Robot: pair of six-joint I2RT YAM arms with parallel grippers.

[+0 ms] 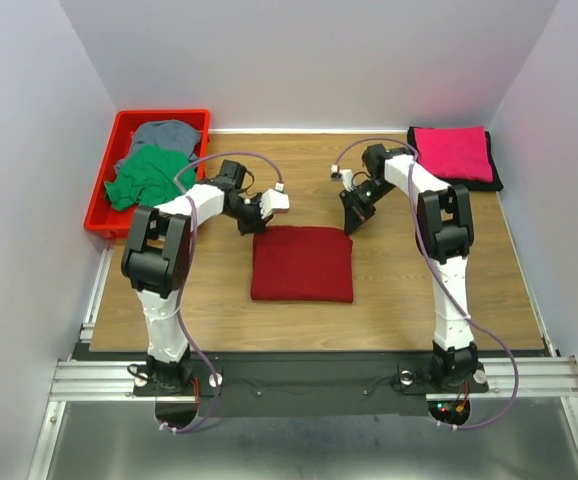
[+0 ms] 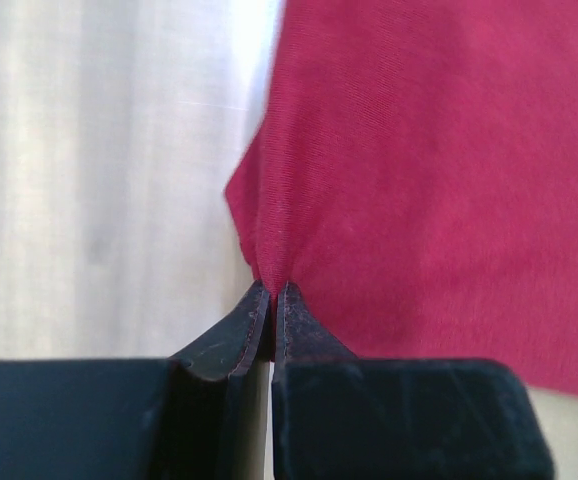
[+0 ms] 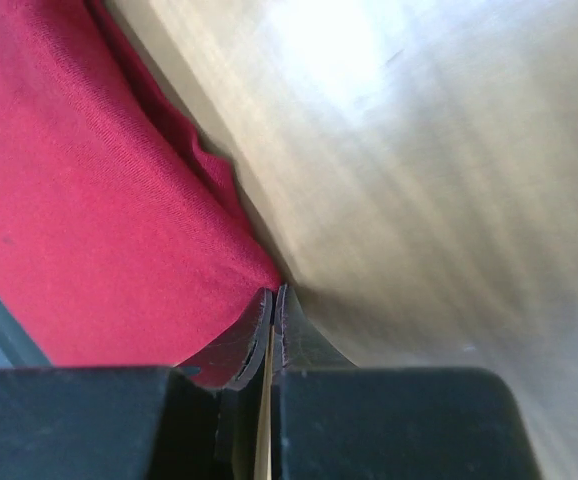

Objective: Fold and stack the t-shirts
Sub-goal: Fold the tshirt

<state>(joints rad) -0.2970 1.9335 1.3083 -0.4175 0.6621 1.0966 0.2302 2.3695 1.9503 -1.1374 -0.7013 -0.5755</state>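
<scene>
Maroon t-shirt [image 1: 302, 264] lies folded square on the wooden counter [image 1: 399, 270]; left pincer [image 1: 253, 226] and right pincer [image 1: 350, 226] each clench 1 far corner, fabric puckering.

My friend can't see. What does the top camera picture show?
The left gripper and right gripper each pinch a far corner of a folded dark red shirt on a wooden table. A red bin far left holds crumpled shirts.

I record a plain dark red shirt [image 1: 302, 263] on the pale wood-grain table [image 1: 399, 290]. At far right, a plain magenta shirt [image 1: 453, 152] lies on a black shirt [image 1: 479, 186]. At far left, the red bin [image 1: 99, 205] holds a green shirt [image 1: 149, 175] and a grey shirt [image 1: 166, 132], both unpatterned.
</scene>
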